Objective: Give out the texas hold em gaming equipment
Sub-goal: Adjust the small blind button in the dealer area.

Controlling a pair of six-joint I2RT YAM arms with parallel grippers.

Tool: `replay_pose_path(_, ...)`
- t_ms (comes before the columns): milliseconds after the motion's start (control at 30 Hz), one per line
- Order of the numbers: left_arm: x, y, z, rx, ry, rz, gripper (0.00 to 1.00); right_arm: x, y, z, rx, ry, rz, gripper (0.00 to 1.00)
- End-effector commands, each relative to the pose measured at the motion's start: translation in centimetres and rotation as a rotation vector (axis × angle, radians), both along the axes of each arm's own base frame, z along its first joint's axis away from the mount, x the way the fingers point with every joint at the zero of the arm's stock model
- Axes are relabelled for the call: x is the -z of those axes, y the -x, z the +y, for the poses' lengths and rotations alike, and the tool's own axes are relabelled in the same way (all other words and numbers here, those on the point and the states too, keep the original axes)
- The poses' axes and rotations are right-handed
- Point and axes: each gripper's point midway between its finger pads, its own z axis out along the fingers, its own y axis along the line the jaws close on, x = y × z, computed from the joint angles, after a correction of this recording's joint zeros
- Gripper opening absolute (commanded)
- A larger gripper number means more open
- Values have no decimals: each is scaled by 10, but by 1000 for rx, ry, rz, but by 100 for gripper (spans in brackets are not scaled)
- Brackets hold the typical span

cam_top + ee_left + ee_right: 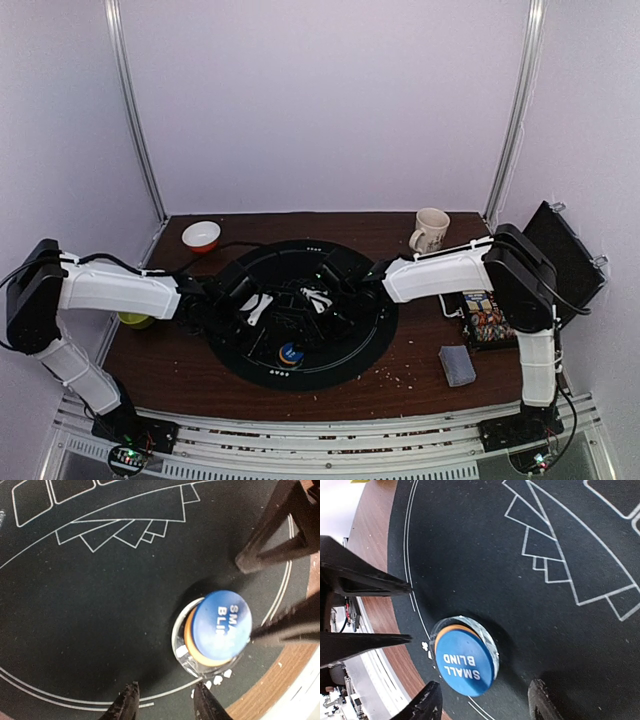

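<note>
A stack of three discs lies near the front edge of the round black poker mat [240, 345]: a blue "SMALL BLIND" disc [222, 622] on an orange disc [189, 639] on a clear disc [181, 652]. The stack also shows in the top view [291, 353] and the right wrist view [465, 660]. My left gripper [167, 702] is open and empty, just short of the stack. My right gripper [482, 705] is open and empty, just short of the stack from the opposite direction. A grey-blue block, perhaps the cards [458, 364], lies at the right.
A white-and-orange bowl [201, 235] sits back left and a mug [430, 230] back right. A tray of colourful pieces [487, 318] and a black case [565, 255] are at the right edge. A yellow-green object [135, 320] lies under the left arm. White card-suit symbols are printed on the mat by the stack.
</note>
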Motion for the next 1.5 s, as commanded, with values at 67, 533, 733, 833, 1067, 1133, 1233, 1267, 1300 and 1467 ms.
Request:
replay_pose_path(67, 4, -14, -10, 6, 22, -35, 39, 13, 1, 7, -24, -30, 39, 55)
replay_pose_path(533, 12, -14, -19, 32, 36, -10, 39, 25, -3, 0, 2, -39, 86, 40)
replay_pose_path(733, 14, -15, -21, 37, 39, -10, 39, 29, -6, -3, 7, -45, 93, 37)
replay_pose_path(833, 13, -16, -24, 45, 41, -9, 39, 35, -4, -3, 6, -41, 106, 36)
replay_pose_path(1067, 13, -16, -23, 50, 33, -12, 40, 34, -9, -14, 26, -25, 100, 25)
replay_pose_path(1133, 15, -16, -21, 52, 21, -13, 40, 33, -10, -19, 31, -16, 96, 23)
replay_pose_path(1233, 15, -17, -20, 54, 15, -15, 40, 33, -10, -25, 33, -3, 92, 20)
replay_pose_path(1267, 14, -17, -20, 55, 15, -16, 40, 32, -10, -27, 34, 0, 91, 20)
replay_pose_path(1300, 14, -17, -20, 55, 16, -16, 40, 32, -10, -28, 34, 4, 90, 20)
replay_pose_path(1467, 12, -18, -20, 61, 10, -24, 40, 27, -10, -32, 32, -2, 92, 16)
